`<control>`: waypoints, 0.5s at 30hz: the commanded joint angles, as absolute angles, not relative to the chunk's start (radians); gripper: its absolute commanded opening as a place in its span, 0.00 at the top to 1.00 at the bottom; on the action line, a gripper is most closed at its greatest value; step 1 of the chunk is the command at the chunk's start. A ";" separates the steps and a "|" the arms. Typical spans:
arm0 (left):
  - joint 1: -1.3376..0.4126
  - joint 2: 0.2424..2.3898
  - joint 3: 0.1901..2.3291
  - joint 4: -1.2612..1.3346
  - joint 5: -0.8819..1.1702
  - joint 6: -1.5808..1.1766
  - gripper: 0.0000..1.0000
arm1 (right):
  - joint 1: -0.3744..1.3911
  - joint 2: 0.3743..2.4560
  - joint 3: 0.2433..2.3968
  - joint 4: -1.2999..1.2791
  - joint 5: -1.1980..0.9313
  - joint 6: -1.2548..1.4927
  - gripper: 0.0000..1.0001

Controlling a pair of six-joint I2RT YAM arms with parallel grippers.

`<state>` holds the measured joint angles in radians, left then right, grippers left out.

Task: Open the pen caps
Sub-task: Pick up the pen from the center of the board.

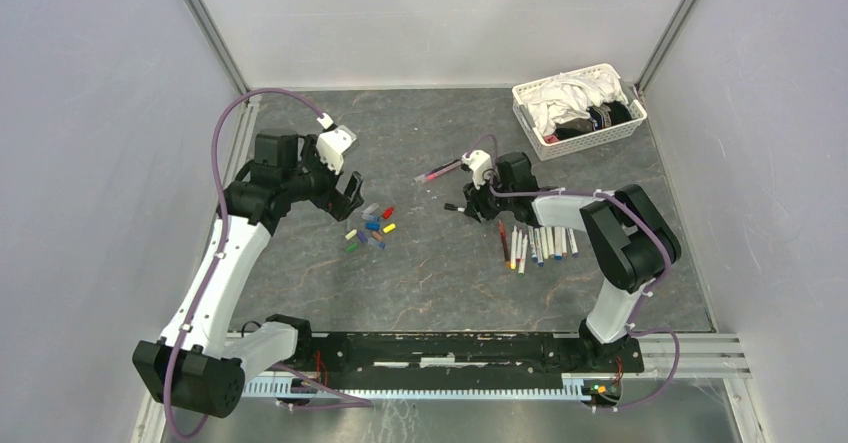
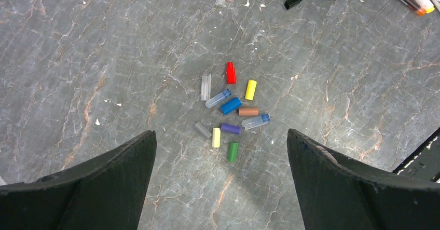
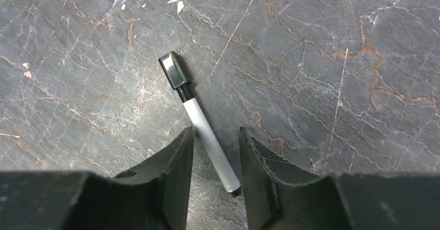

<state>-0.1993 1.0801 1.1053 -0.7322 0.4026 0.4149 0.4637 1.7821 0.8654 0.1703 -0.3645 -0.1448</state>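
Several loose pen caps (image 2: 230, 110) in mixed colours lie in a small pile (image 1: 372, 226) left of centre. My left gripper (image 1: 350, 191) hovers over them, wide open and holding nothing (image 2: 221, 132). A white pen (image 3: 202, 126) with its black cap (image 3: 174, 70) on lies flat on the table. My right gripper (image 3: 216, 129) straddles its rear half, jaws apart with gaps beside the barrel. In the top view that gripper (image 1: 462, 206) sits mid-table. Several uncapped pens (image 1: 540, 245) lie in a row to its right.
Two clear-capped pens (image 1: 440, 171), one of them pink, lie side by side behind and left of the right gripper. A white lattice basket (image 1: 578, 108) of cloths stands at the back right. Grey walls close in both sides, and a metal rail (image 1: 480, 348) runs along the near edge.
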 commanded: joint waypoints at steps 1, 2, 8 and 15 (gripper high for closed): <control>-0.198 1.057 1.105 -0.742 0.435 0.464 0.00 | 0.474 1.763 0.799 0.190 -0.353 -0.168 0.60; -0.198 1.059 1.103 -0.744 0.441 0.466 0.00 | 0.487 1.754 0.775 0.205 -0.355 -0.166 0.62; -0.198 1.086 1.084 -0.765 0.504 0.496 0.00 | 0.578 1.724 0.719 0.227 -0.310 -0.158 0.73; -0.199 1.126 1.011 -0.778 0.579 0.574 0.00 | 0.589 1.630 0.673 0.315 -0.409 -0.089 0.99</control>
